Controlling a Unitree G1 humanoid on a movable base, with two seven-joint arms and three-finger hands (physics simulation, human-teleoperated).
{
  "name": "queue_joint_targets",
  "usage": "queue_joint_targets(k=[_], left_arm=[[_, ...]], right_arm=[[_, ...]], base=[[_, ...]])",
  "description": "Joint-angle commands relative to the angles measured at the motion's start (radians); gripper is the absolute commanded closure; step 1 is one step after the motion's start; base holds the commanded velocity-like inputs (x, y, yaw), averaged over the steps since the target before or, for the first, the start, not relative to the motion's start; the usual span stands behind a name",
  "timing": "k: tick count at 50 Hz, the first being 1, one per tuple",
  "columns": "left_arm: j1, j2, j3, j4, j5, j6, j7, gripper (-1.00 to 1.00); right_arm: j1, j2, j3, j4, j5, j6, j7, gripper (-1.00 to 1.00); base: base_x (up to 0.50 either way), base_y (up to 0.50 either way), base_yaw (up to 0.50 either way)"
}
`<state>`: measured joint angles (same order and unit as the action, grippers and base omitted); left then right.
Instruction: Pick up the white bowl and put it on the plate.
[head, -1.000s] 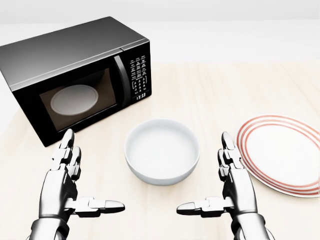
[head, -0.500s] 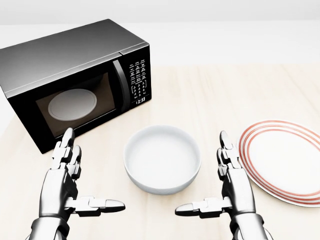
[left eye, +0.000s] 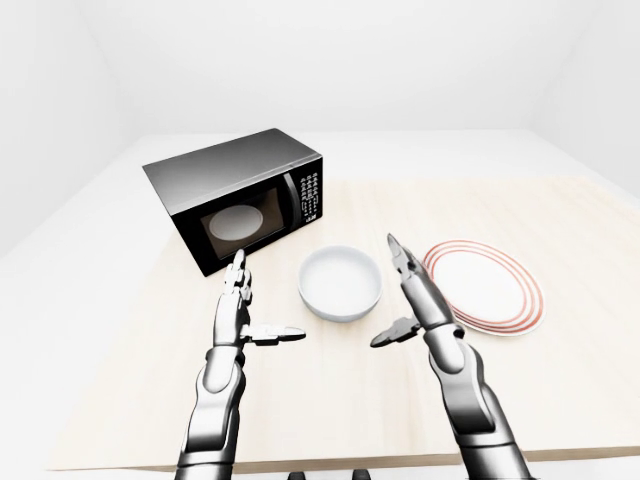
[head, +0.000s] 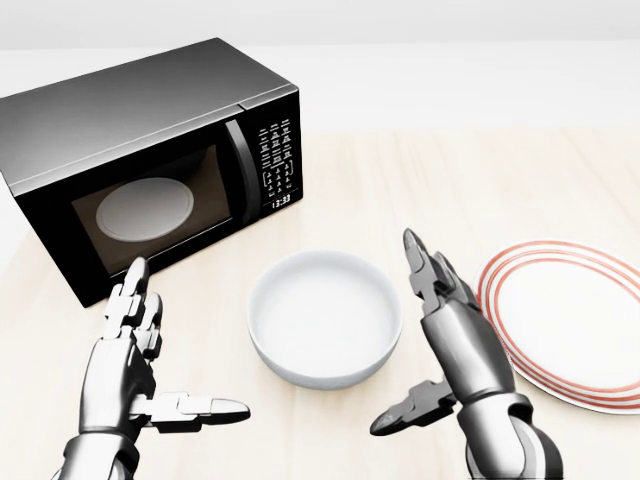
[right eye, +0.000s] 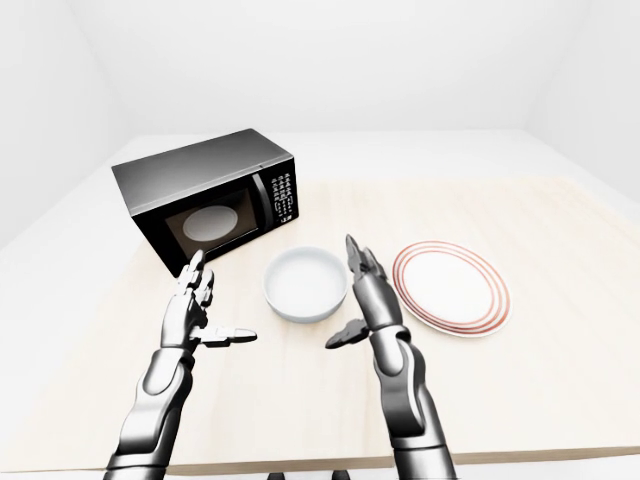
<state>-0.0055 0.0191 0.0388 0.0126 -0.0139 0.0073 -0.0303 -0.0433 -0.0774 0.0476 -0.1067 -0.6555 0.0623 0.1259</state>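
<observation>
A black microwave is being seen in the upper left of the head view, with its door shut and a pale turntable showing through the glass. Below it, at the lower left, the left hand is being held spread, fingers pointing up the frame and thumb stretched toward the centre, clear of everything. The white bowl is being left upright on the light wooden table at the centre of the view, untouched. Just right of the bowl, the right hand is being held spread as well, tilted toward the bowl's rim. The red-ringed plate is being seen at the right edge, near the bowl but apart from it.
</observation>
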Motion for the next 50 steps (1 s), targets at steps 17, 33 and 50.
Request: queue_joint_targets(k=[17, 33, 50], left_arm=[[-0.007, 0.001, 0.0, 0.01, 0.002, 0.007, 0.005, -1.0], [-0.006, 0.0, -0.001, 0.012, 0.003, 0.001, 0.004, -1.0], [-0.007, 0.001, 0.001, 0.012, 0.001, 0.002, 0.002, -1.0]], right_arm=[[-0.148, -0.029, 0.0, -0.12, -0.354, -0.08, 0.467, -1.0], [-0.209, -0.014, 0.024, -0.153, -0.4, -0.124, 0.572, -1.0], [-0.239, -0.004, 0.04, -0.141, -0.434, -0.15, 0.572, -1.0]], base=[[0.0, 0.0, 0.0], [0.0, 0.0, 0.0], [0.0, 0.0, 0.0]])
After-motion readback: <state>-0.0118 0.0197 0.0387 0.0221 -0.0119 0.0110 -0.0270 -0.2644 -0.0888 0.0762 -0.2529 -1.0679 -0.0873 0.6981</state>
